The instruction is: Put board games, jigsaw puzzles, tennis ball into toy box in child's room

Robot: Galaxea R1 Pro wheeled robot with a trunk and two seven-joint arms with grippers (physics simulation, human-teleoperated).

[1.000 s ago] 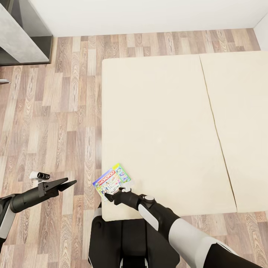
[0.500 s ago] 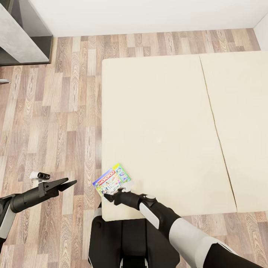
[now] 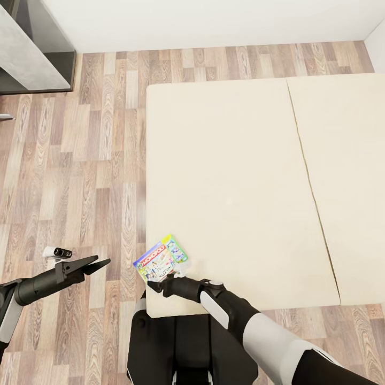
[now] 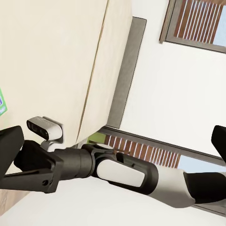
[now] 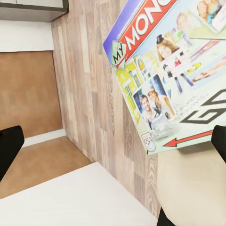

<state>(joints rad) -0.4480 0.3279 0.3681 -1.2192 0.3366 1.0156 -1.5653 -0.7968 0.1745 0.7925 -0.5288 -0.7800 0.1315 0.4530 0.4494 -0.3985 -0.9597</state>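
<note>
Head view: Monopoly box at bed near corner, not yet gripped; right gripper fingers apart beside it; left gripper parted, idle. Task barely begun.

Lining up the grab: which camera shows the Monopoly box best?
The right wrist view: the Monopoly box is large, its print readable, a corner overhanging the floor. The head view shows it small on the bed, at the right pincer. The left wrist view catches a green sliver.
</note>
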